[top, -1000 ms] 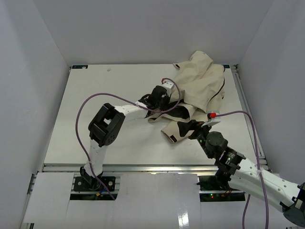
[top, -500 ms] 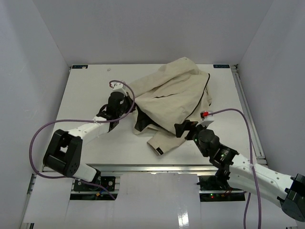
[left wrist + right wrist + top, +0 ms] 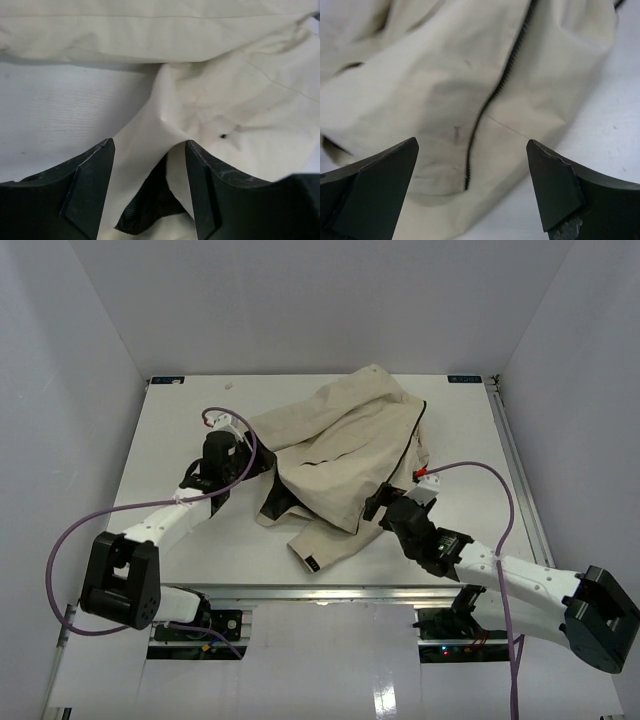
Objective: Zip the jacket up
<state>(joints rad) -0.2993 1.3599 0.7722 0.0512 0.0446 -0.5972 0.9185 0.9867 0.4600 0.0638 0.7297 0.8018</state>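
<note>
Top external: high above the near edge, looking down on the whole desk (image 3: 150, 440).
Left wrist: right up close, facing jacket (image 3: 240, 100) folds.
Right wrist: close on the zipper (image 3: 472, 147).
Shared: jacket, all three.

One jacket (image 3: 345, 445), two claws (image 3: 252, 462) (image 3: 377, 502), one table (image 3: 160, 450)

The crumpled jacket (image 3: 345, 445) fills the middle of the table (image 3: 165, 435); bare surface lies open on its left side.

Bright, even light falls from above; the tabletop (image 3: 160, 430) carries only soft shadows. The overhead view is sharp. In both wrist views the near claw fingers (image 3: 370, 190) look dark and slightly blurred.
</note>
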